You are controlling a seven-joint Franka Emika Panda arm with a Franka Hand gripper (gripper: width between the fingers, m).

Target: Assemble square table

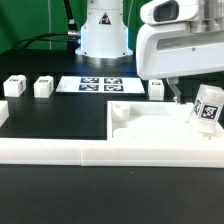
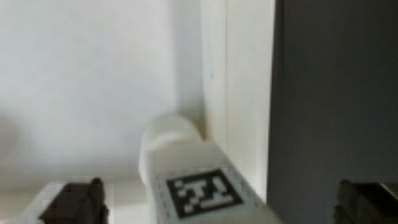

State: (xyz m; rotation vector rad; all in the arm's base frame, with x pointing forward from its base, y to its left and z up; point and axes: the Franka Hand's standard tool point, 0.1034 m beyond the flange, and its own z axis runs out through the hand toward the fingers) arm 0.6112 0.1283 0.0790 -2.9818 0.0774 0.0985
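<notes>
Now the claw (image 2: 217, 200) is held spread wide, empty, over a leg (image 2: 199, 170) that stands between its fingers (image 2: 75, 200) untouched, seemingly lined up for a pinch. Below it the tabletop (image 1: 150, 125) is braced against the rail (image 1: 60, 152), probably so it cannot slide. Farther out, three legs (image 1: 43, 88) are parked beside the marker board (image 1: 100, 85) on the black table (image 1: 40, 120); the wall behind is bright green.

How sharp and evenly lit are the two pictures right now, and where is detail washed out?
Exterior view: fairly sharp; the big white plastic square tabletop is bright, its edges faint against the long white border rail. Wrist view: soft and blurred; the tabletop is nearly featureless, only the small white tagged block leg and the dark fingertips of the gripper stand out.
</notes>
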